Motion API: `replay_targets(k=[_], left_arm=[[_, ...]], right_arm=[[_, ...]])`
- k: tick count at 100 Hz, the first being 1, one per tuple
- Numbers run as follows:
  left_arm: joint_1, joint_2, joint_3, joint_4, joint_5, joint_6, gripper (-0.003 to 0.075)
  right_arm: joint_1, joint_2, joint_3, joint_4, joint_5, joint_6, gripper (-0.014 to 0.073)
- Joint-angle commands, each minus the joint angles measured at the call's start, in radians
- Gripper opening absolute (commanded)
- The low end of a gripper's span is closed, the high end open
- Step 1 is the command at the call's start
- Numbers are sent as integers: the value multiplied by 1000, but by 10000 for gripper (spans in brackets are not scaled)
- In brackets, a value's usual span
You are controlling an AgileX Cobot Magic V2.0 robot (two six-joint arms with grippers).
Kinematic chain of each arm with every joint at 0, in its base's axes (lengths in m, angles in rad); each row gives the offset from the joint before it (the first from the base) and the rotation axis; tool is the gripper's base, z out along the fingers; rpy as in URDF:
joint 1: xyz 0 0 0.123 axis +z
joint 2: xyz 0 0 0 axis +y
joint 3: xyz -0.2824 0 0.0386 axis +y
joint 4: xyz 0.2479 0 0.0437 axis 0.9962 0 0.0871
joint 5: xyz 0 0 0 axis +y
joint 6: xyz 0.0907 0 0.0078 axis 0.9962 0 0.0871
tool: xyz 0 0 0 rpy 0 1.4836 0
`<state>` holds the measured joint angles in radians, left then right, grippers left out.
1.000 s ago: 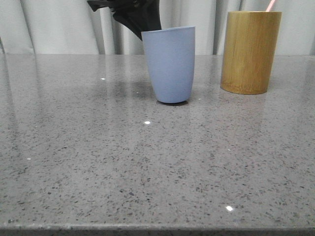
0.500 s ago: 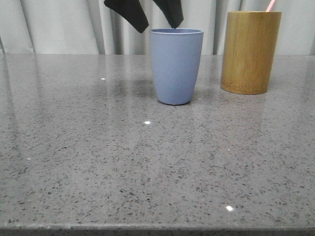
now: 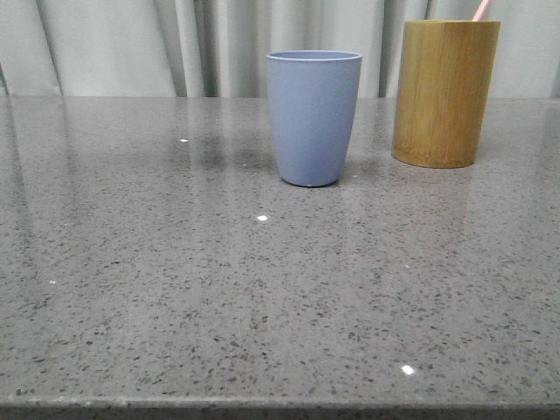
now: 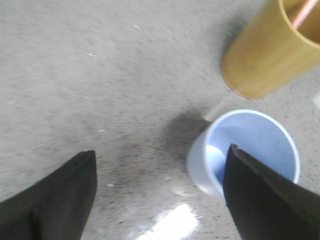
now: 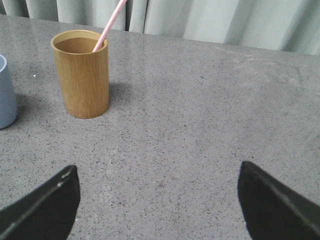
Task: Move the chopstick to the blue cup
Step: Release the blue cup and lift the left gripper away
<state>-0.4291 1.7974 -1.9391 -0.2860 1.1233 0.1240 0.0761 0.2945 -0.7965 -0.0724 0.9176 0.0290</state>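
- In the front view the blue cup stands upright on the grey speckled surface, and the bamboo cup stands near it at its right side, apart from it.
- The front view gives only a small pink tip of the chopstick above the bamboo rim. The right wrist view shows more: the chopstick leans inside the bamboo cup, against its rim.
- The left wrist view looks down into the blue cup and shows that it is empty inside.
- The left hand is above the blue cup with its jaws spread wide, and it grasps nothing.
- The right hand is over the bare surface, well apart from both cups, also released and empty.
- Half a second ago the dark fingers of the left hand hung just over the blue cup in the front view; now they have gone up out of that view. The cup itself has not moved since then.
- The blue cup is matte and narrows to a rounded base. The bamboo cup is a straight cylinder with fine vertical grain. The surface is polished and reflects the lights.
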Motion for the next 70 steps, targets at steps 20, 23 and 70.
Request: replay_targets(k=[20, 23, 70], left_arm=[[152, -262, 195, -16, -102, -12, 514], [168, -302, 236, -14, -124, -12, 514], [307, -908, 998, -10, -313, -12, 514]], right_arm=[[-5, 23, -30, -22, -79, -7, 633], [-5, 23, -30, -22, -79, -7, 633], [-5, 23, -29, -22, -162, -7, 633]])
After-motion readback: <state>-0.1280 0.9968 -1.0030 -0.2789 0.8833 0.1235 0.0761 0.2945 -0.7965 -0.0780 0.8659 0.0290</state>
